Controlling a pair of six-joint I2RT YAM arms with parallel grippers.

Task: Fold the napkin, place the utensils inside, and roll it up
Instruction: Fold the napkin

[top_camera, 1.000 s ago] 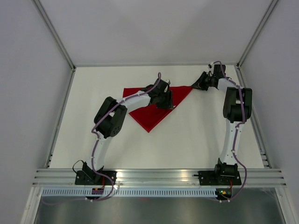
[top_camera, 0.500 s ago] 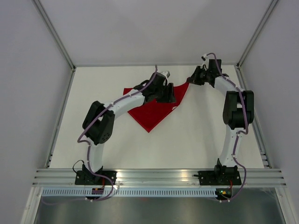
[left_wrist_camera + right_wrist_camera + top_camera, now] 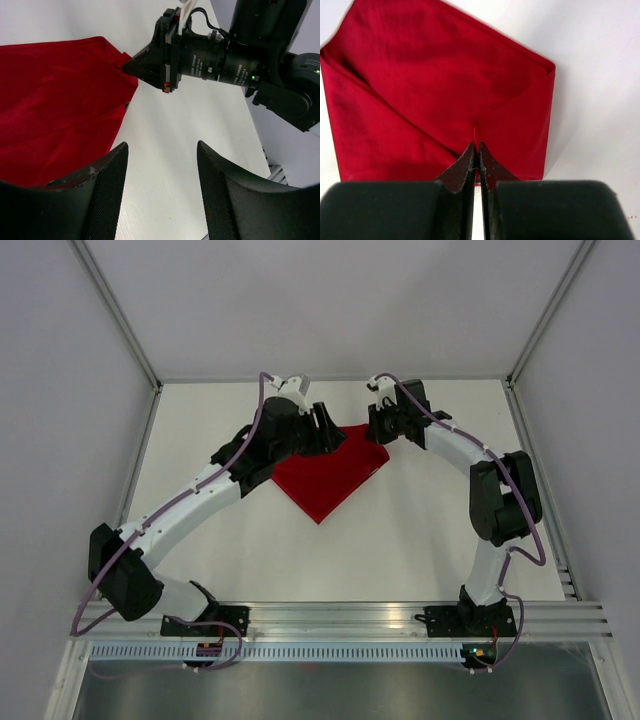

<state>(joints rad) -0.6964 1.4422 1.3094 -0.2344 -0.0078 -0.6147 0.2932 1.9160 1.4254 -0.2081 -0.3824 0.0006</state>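
The deep-red napkin (image 3: 325,478) lies partly folded at the middle back of the table. My right gripper (image 3: 377,430) is shut on a corner of the napkin's right flap and holds it over the cloth's far edge. In the right wrist view the shut tips (image 3: 476,148) pinch that corner over the folded layers of the napkin (image 3: 435,85). My left gripper (image 3: 328,430) is open and empty at the napkin's far left edge. In the left wrist view it (image 3: 162,165) hovers over bare table beside the napkin (image 3: 55,105). No utensils are in view.
The white table (image 3: 420,530) is boxed in by grey walls, with metal frame posts at the back corners. An aluminium rail (image 3: 340,618) carrying both arm bases runs along the near edge. The left arm stretches diagonally across the table's left half.
My right gripper has carried the napkin's right corner leftwards, folding that flap over the cloth. My left gripper has come off the cloth's middle and moved back and left.
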